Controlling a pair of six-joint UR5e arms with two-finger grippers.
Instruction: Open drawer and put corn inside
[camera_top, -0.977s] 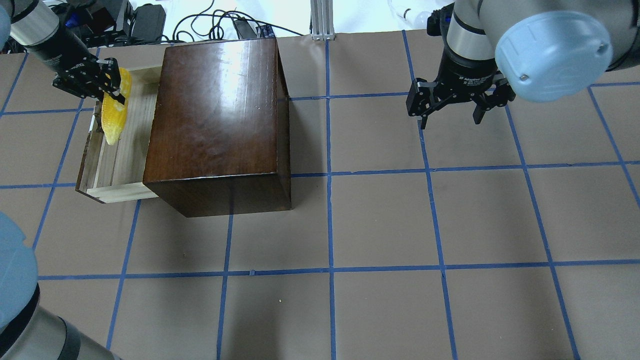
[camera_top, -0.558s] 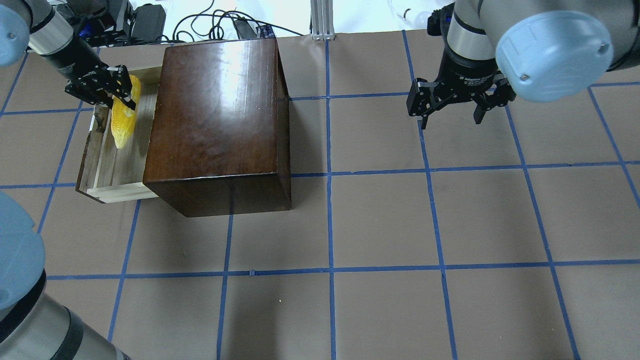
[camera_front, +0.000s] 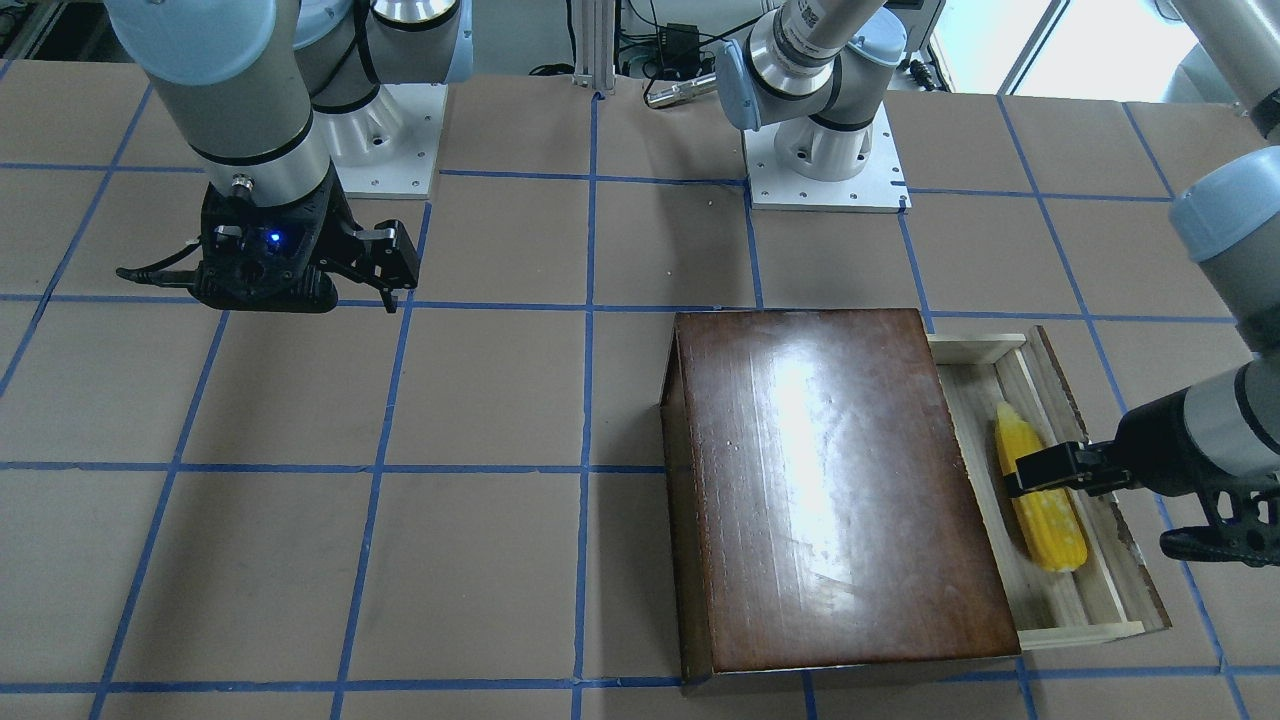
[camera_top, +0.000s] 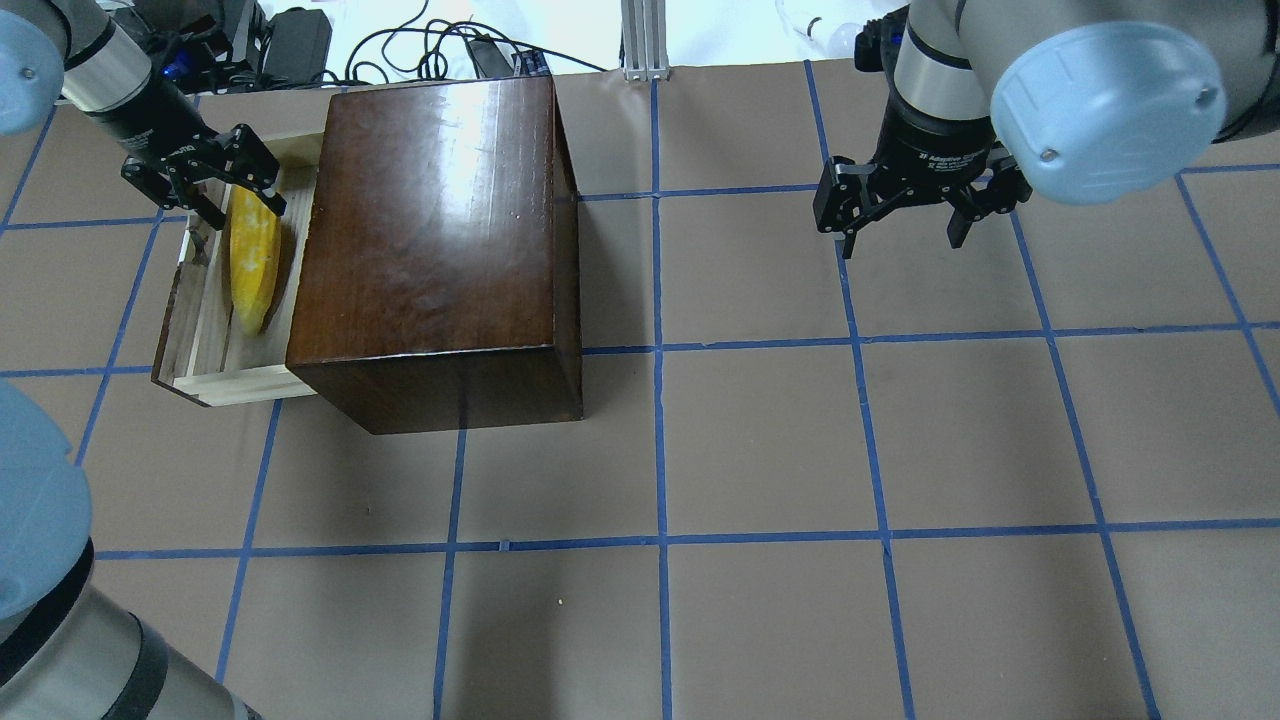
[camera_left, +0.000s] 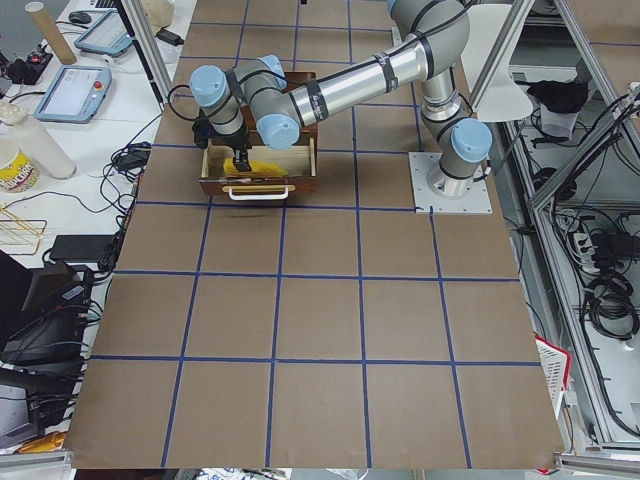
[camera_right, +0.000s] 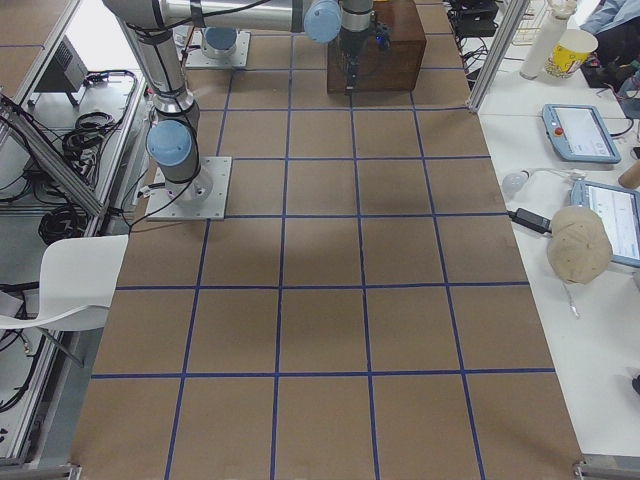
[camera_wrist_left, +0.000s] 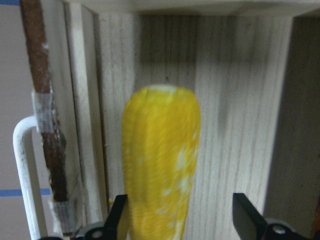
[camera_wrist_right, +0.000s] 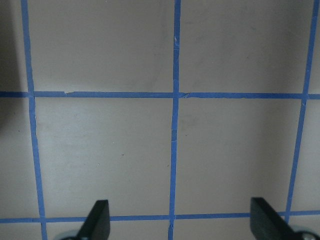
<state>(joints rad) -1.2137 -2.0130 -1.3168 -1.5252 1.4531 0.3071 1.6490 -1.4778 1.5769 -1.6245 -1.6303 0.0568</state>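
The corn (camera_top: 252, 262) lies flat in the open drawer (camera_top: 214, 345), which is pulled out from the dark-brown box (camera_top: 430, 230). My left gripper (camera_top: 236, 203) is open around the corn's middle, one finger on either side of it. In the left wrist view the corn (camera_wrist_left: 160, 160) lies on the pale wood between my spread fingers (camera_wrist_left: 118, 215), with a gap on its right. The front view shows the corn (camera_front: 1040, 510) inside the drawer (camera_front: 1085, 600). My right gripper (camera_top: 900, 245) is open and empty, hovering over the table far to the right.
The drawer's white handle (camera_wrist_left: 22, 170) sits on its scuffed dark front panel (camera_front: 1100, 470). The box's overhanging top (camera_front: 830, 480) covers the drawer's inner part. Cables and equipment lie beyond the table's far edge (camera_top: 300, 45). The right wrist view shows only taped table (camera_wrist_right: 175, 125).
My left gripper has opened and let go of the corn. The corn, held tilted before, has dropped and now lies flat in the drawer. The right arm has not moved.
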